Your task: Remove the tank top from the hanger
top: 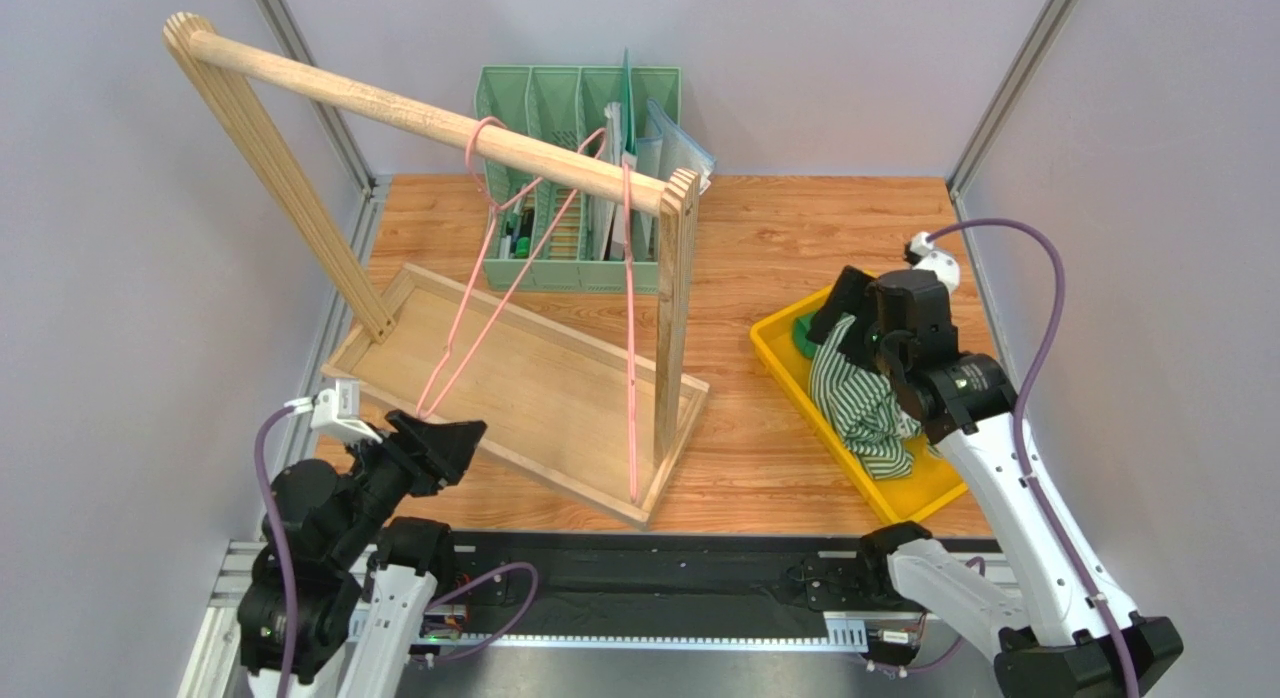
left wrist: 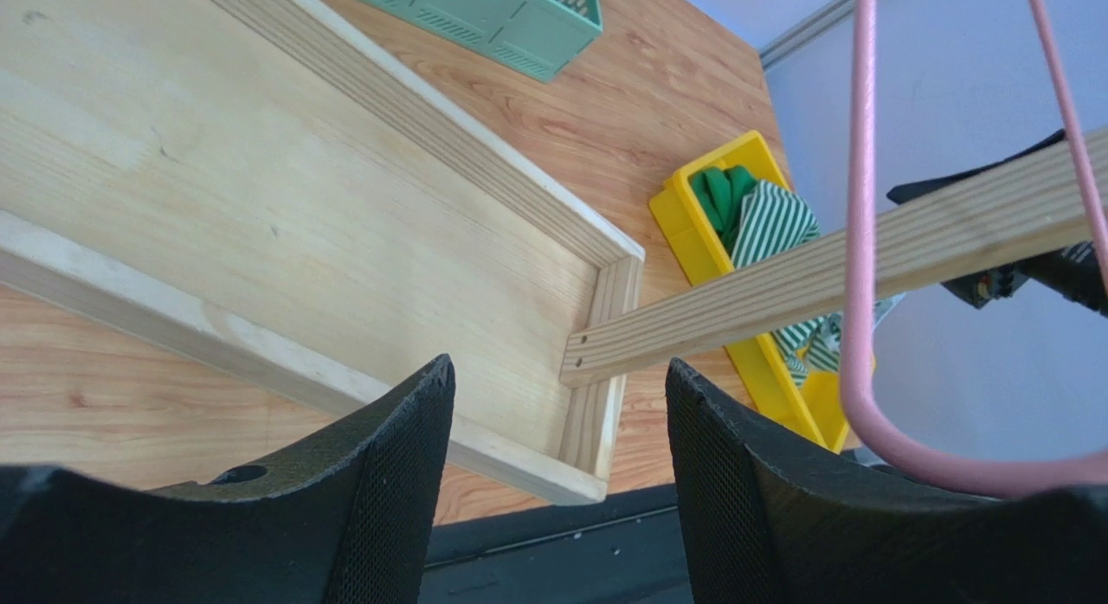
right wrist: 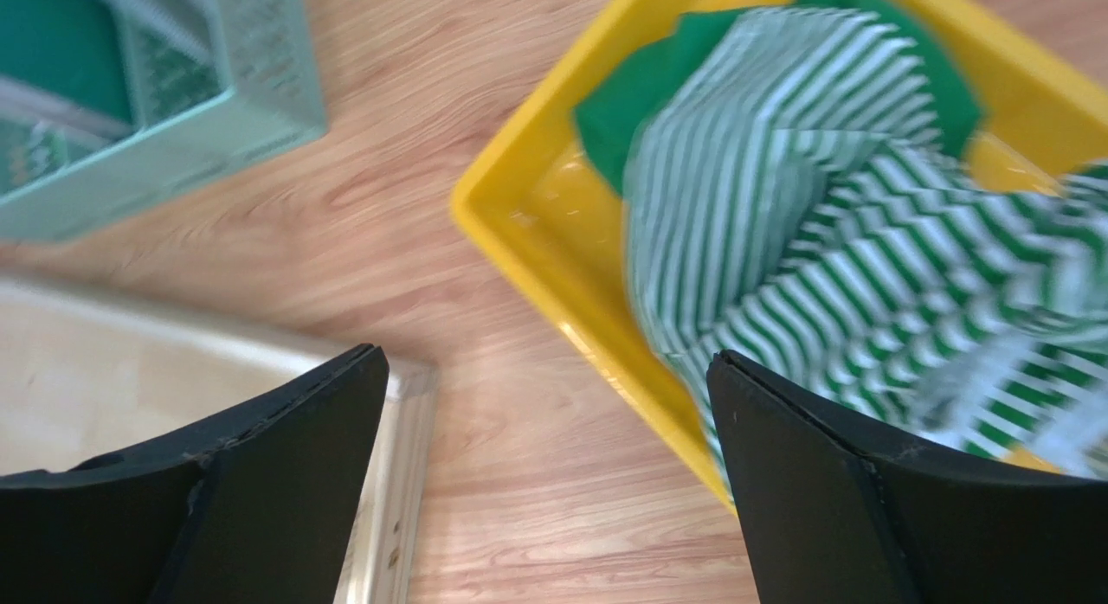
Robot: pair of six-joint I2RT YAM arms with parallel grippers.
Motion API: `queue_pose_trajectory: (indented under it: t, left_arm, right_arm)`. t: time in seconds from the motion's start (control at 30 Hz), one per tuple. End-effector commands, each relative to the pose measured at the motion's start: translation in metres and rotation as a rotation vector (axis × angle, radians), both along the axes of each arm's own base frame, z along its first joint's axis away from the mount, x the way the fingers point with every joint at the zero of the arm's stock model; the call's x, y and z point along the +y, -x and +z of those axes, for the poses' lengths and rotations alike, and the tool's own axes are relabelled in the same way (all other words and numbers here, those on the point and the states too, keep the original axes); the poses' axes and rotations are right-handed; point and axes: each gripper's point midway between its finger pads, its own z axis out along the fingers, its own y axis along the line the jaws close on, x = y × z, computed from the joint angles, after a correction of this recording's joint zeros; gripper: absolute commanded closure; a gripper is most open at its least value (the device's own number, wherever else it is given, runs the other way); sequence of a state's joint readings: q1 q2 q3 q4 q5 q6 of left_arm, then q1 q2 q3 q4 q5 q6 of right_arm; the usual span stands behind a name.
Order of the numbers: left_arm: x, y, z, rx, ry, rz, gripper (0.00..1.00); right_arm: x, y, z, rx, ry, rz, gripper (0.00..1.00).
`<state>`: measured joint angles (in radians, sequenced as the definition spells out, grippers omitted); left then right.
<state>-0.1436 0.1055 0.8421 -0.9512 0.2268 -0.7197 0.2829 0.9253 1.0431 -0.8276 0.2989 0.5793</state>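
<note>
The fingers point(right wrist: 267, 481) of the right gripper point(right wrist: 546, 461) are standing wide apart with nothing between them, and the gripper is hovering to the right of the wooden rack point(top: 421, 121), over the yellow tray point(top: 774, 353). The tank top point(top: 857, 391), green with white stripes, is lying crumpled in that tray, spilling toward its near end, well clear of the rack's right post. In the right wrist view the cloth is lying above the right-hand finger, not pinched by either one.

The left gripper point(left wrist: 559, 487) is also holding its fingers point(left wrist: 390, 500) parted and gripping nothing. It is moving near the rack's near left corner, facing across the rack's shallow base. The pink hanger point(top: 496, 278) is hanging bare from the rack's top rail, its lower end dangling just beside the left gripper. A green organizer point(top: 579, 98) is sitting behind the rack, against the back wall.
</note>
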Motion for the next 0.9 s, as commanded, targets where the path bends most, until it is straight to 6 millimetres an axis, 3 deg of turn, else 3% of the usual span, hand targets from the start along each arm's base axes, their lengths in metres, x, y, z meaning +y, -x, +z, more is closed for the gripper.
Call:
queue_pose_trajectory:
  t: [0.0,0.03,0.07,0.1,0.13,0.2,0.23,0.27,0.3,0.33,0.37,0.43,0.47,0.53,0.57,0.6,0.67,0.87]
  left_arm:
    - [-0.013,-0.014,0.001,-0.048,0.083,-0.042,0.34]
    - [-0.015,-0.016,-0.002,-0.047,0.088,-0.047,0.33]
    - [-0.017,-0.019,-0.013,-0.026,0.1,-0.052,0.33]
    - [-0.019,-0.022,-0.012,-0.04,0.111,-0.065,0.32]
    - [-0.021,-0.024,-0.015,-0.037,0.122,-0.069,0.32]
    - [-0.027,-0.029,-0.024,-0.034,0.159,-0.09,0.32]
    - [-0.029,-0.031,-0.026,-0.035,0.173,-0.096,0.32]
    - [-0.031,-0.036,-0.038,-0.014,0.184,-0.102,0.32]
    - [-0.036,-0.035,-0.032,-0.052,0.224,-0.124,0.31]
    - [-0.037,-0.037,-0.033,-0.06,0.24,-0.13,0.31]
    - [-0.04,-0.04,-0.043,-0.054,0.257,-0.139,0.31]
    - [-0.044,-0.043,-0.039,-0.089,0.307,-0.161,0.31]
    - [-0.046,-0.046,-0.048,-0.085,0.322,-0.166,0.31]
    - [-0.05,-0.047,-0.047,-0.105,0.359,-0.187,0.31]
    - [-0.052,-0.05,-0.054,-0.088,0.36,-0.195,0.31]
    - [-0.054,-0.049,-0.052,-0.097,0.366,-0.217,0.31]
    - [-0.056,-0.05,-0.06,-0.081,0.373,-0.222,0.31]
    - [-0.059,-0.05,-0.074,-0.047,0.356,-0.24,0.31]
  right_arm:
    - [0.057,-0.006,0.0,-0.091,-0.107,0.291,0.0]
    - [0.078,-0.003,0.003,-0.117,-0.18,0.386,0.0]
    - [0.086,0.0,0.0,-0.123,-0.211,0.428,0.0]
    - [0.091,0.009,-0.016,-0.108,-0.233,0.462,0.0]
    - [0.103,0.012,-0.013,-0.141,-0.277,0.523,0.0]
    - [0.109,0.019,-0.01,-0.194,-0.313,0.57,0.0]
    - [0.115,0.029,-0.025,-0.173,-0.338,0.615,0.0]
    - [0.118,0.033,-0.027,-0.181,-0.351,0.636,0.0]
    - [0.121,0.035,-0.025,-0.204,-0.365,0.657,0.0]
    - [0.125,0.044,-0.037,-0.189,-0.39,0.69,0.0]
    - [0.127,0.047,-0.041,-0.186,-0.405,0.702,0.0]
    - [0.134,0.053,-0.049,-0.176,-0.454,0.736,0.0]
    - [0.135,0.058,-0.067,-0.139,-0.475,0.735,0.0]
    - [0.143,0.063,-0.066,-0.16,-0.538,0.768,0.0]
    - [0.143,0.069,-0.081,-0.141,-0.558,0.765,0.0]
    - [0.146,0.068,-0.074,-0.183,-0.594,0.772,0.0]
    - [0.145,0.075,-0.087,-0.189,-0.623,0.766,0.0]
    - [0.139,0.084,-0.084,-0.322,-0.684,0.731,0.0]
